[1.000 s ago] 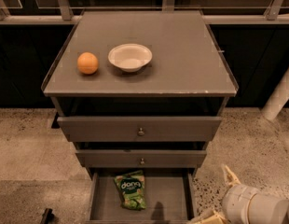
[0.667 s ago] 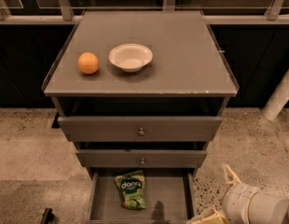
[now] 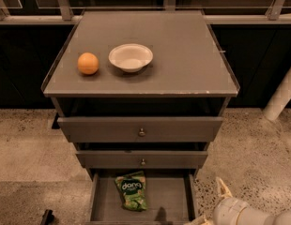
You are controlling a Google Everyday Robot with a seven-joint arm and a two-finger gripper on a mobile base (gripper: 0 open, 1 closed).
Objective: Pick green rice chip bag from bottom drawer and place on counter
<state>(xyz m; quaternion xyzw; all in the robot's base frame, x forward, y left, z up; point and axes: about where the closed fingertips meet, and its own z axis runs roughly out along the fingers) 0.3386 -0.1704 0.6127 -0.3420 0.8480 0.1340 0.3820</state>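
Note:
The green rice chip bag (image 3: 132, 191) lies flat in the open bottom drawer (image 3: 171, 200), left of its middle, with its dark round patch and white letters facing up. The counter (image 3: 183, 55) is the grey cabinet top above it. My gripper (image 3: 209, 204) is at the bottom right of the view, outside the drawer's right wall and to the right of the bag. It is open and empty, with one pale finger (image 3: 222, 188) pointing up. The white arm behind it runs off the frame.
An orange ball (image 3: 88, 63) and a white bowl (image 3: 130, 57) stand on the left half of the counter. Two knobbed drawers (image 3: 141, 131) above the bottom one stick out slightly. A white post (image 3: 280, 97) leans at the right over speckled floor.
My gripper has sunk slightly lower at the bottom right. The bag, ball, bowl and drawers have not moved.

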